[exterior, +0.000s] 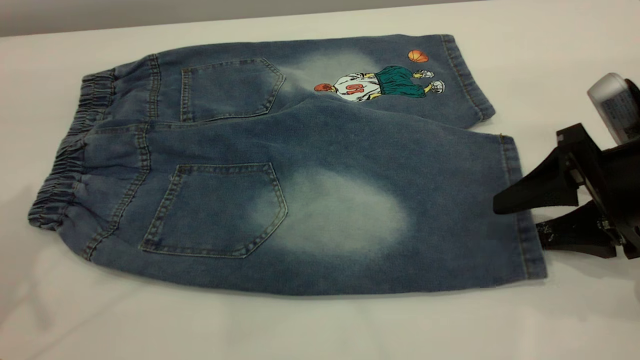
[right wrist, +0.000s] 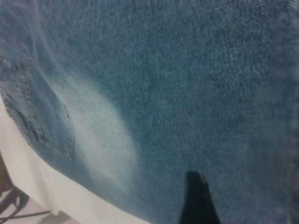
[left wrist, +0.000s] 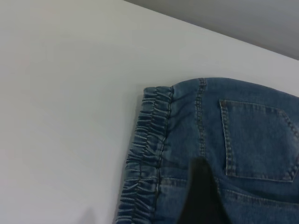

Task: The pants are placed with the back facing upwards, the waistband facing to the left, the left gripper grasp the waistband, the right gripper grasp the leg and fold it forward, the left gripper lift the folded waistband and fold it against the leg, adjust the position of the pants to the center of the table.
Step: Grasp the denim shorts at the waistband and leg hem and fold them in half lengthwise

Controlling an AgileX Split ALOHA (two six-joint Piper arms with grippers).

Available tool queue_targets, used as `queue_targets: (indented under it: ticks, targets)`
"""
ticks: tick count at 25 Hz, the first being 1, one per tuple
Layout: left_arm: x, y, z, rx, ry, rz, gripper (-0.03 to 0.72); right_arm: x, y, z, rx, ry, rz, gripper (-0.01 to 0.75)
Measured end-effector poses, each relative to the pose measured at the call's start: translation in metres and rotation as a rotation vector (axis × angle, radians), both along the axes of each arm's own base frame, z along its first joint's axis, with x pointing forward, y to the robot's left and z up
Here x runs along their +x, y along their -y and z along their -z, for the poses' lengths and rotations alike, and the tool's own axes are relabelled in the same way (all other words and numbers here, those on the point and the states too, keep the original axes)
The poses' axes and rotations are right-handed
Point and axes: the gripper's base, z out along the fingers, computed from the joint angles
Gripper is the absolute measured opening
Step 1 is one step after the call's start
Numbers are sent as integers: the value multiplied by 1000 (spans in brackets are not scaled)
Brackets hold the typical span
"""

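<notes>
Flat, faded denim pants [exterior: 320, 165] on smooth white table [exterior: 300, 330]; puckered waistband [exterior: 70, 165]. Right gripper [exterior: 520, 220] spread wide at leg [exterior: 410, 220] hem. Left gripper [left wrist: 201, 196]: one dark finger visible, spread unreadable.

Robot lab bench, bare white table [exterior: 550, 40] (grey wall behind), nothing homely

One pair of pants [exterior: 300, 165], two back pockets, one claw [exterior: 520, 220] visible.

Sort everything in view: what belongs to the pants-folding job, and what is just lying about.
Belongs to the job:
- pants
- waistband
- leg
- table
- right gripper, open at the leg hem
- left gripper, over the waistband end

Just lying about:
- nothing visible
</notes>
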Motion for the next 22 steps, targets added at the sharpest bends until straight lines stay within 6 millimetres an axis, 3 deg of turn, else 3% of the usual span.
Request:
queue_targets:
  ticks: [10, 22]
  targets:
    - [0, 0, 0, 0, 0, 0, 442, -10, -11, -11, 157, 15, -51, 421]
    - [0, 0, 0, -3, -1, -2, 442, -14, -6, -4, 61, -16, -65, 420]
